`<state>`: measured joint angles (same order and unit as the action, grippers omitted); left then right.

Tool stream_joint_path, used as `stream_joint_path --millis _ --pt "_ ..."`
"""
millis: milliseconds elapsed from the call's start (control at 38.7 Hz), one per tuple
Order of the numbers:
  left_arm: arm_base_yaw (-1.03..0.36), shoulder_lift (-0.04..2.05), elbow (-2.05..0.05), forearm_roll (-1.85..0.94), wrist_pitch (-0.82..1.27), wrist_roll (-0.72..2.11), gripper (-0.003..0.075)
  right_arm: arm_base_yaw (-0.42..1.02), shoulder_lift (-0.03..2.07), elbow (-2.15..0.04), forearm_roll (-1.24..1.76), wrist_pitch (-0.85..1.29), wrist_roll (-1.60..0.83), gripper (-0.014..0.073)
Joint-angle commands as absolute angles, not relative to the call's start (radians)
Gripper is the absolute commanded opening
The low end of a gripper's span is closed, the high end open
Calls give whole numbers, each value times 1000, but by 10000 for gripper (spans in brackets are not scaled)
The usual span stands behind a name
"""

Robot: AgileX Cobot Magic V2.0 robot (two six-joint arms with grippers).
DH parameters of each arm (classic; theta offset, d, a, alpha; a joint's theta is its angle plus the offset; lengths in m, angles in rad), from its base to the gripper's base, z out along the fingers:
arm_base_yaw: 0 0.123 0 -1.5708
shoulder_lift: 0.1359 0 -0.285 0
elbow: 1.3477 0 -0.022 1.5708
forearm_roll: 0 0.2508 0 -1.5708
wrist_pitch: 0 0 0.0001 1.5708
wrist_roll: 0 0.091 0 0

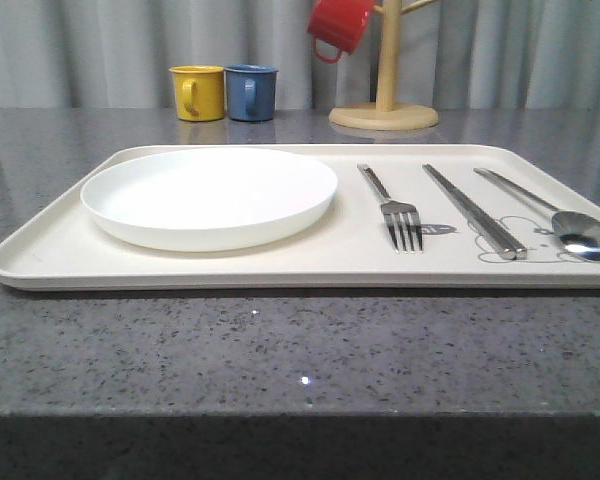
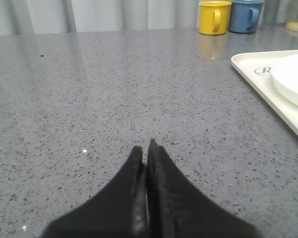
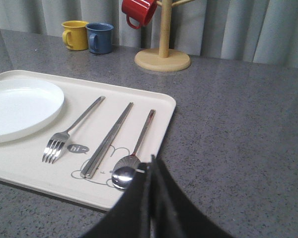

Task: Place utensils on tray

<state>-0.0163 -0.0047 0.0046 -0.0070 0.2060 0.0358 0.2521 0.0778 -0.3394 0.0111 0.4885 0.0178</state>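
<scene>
On the cream tray point(image 1: 50, 255) lie a silver fork point(image 1: 392, 208), a pair of flat chopsticks point(image 1: 473, 211) and a spoon point(image 1: 558, 222), side by side right of the white plate. The right wrist view has the same fork point(image 3: 69, 132), chopsticks point(image 3: 108, 140) and spoon point(image 3: 133, 158) on the tray point(image 3: 154, 147). My right gripper point(image 3: 152, 161) is shut with nothing in it, up in the air, held back from the tray. Over bare grey counter, left of the tray point(image 2: 263, 82), my left gripper point(image 2: 144, 148) is shut and empty.
A round white plate point(image 1: 209, 195) fills the tray's left half. Behind the tray stand a yellow mug point(image 1: 198, 92), a blue mug point(image 1: 251, 92) and a wooden mug tree point(image 1: 384, 100) with a red mug point(image 1: 338, 25). Grey curtains close the back.
</scene>
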Motion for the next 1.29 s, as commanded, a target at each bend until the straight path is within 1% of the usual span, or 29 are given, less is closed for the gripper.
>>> stream_joint_path --millis 0,52,103,207,259,336,414,440,543,1268 --pt "-14 -28 7 -8 127 28 -18 253 90 -362 -6 405 6 -69" --pt "-14 -28 7 -8 127 28 -18 252 84 -339 -47 373 6 -69" --pt "-14 -28 7 -8 127 28 -18 226 70 -289 -71 293 0 -69" --pt "-14 -28 7 -8 127 28 -18 122 17 -147 -41 124 5 -69" --pt "-14 -28 7 -8 127 28 -18 67 -12 -84 -11 73 5 -69" --pt "-14 -28 7 -8 127 28 -18 -4 -26 -14 33 56 5 -69" --pt "-14 -28 7 -8 127 28 -18 -43 -26 28 47 63 5 -69" --pt "-14 -26 7 -8 127 28 -18 -47 -26 25 47 96 5 -69" --pt "-14 -26 7 -8 127 28 -18 -48 -28 26 36 123 5 -69" --pt "-14 -26 7 -8 127 28 -18 -48 -27 25 36 124 5 -69"
